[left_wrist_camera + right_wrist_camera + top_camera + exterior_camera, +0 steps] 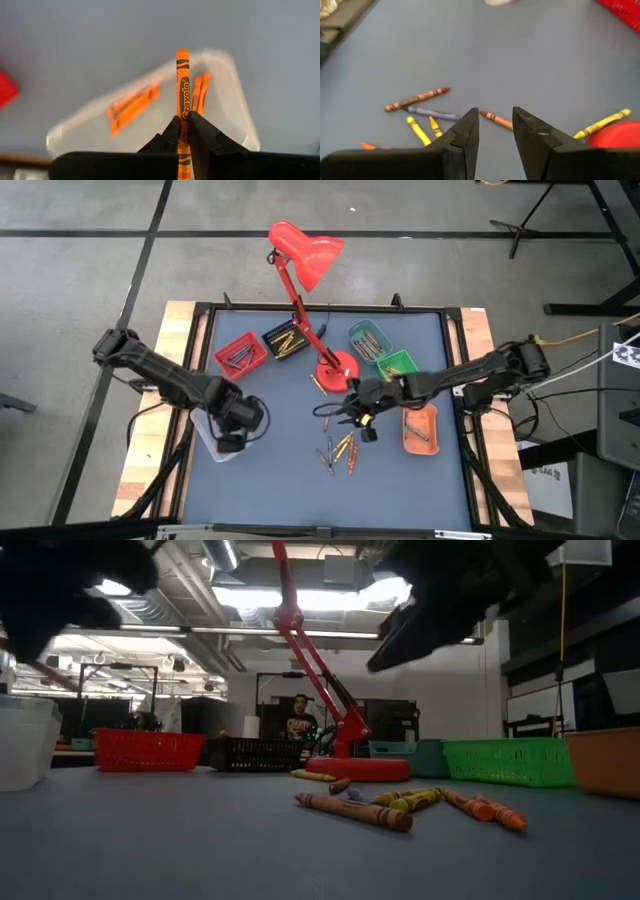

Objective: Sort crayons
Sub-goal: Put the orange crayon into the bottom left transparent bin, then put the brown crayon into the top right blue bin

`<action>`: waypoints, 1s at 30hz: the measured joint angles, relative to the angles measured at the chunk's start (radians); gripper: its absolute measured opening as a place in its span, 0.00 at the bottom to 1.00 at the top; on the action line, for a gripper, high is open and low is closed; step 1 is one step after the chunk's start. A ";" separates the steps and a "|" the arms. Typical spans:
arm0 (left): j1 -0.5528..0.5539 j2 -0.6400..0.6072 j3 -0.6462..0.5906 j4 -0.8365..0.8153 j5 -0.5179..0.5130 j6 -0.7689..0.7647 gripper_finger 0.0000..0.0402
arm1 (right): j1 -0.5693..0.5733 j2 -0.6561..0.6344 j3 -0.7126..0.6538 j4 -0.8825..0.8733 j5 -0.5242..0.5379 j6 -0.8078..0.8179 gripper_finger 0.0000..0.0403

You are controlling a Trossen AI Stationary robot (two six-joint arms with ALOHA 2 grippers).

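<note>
In the left wrist view my left gripper [182, 120] is shut on one orange crayon [182, 80]. It hangs above a clear tray [230, 85] that holds a few orange crayons [131, 104]; in the high view that gripper [232, 440] is at the table's left. My right gripper [495, 117] stands open above loose crayons on the blue mat: brown [417, 99], blue-grey [432, 114], yellow [417, 129] and orange [496, 119]. From above, the right gripper [362, 418] hovers just beyond the crayon pile [340, 450]. My left gripper pinches the orange crayon's paper wrapper [183, 112] between its two fingers, by the end of the printed label. The fingers point down and the crayon runs along them, sticking out past the fingertips. It is lifted clear, its free end pointing at the clear tray below.
A red desk lamp stands on its round base [335, 370] mid-table. Small trays sit around it: red [238, 355], black [283, 340], teal [368, 340], green [397, 365] and orange [420, 428]. A lone yellow crayon [602, 122] lies by the lamp base.
</note>
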 joint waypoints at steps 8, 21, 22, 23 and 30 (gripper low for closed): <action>-0.102 0.000 0.000 -0.147 0.001 -0.067 0.01 | 0.000 0.145 0.001 0.140 0.022 -0.054 0.29; -0.148 0.001 0.000 -0.152 -0.012 -0.173 0.16 | 0.000 0.294 0.000 0.267 0.075 -0.088 0.29; -0.148 0.001 0.000 -0.152 -0.013 -0.173 0.18 | 0.000 0.300 0.001 0.274 0.075 -0.096 0.29; -0.148 0.001 0.000 -0.152 -0.014 -0.173 0.19 | 0.000 0.305 0.001 0.273 0.075 -0.106 0.29; -0.148 0.001 0.000 -0.146 -0.072 -0.174 0.22 | -0.002 0.314 0.001 0.277 0.074 -0.160 0.29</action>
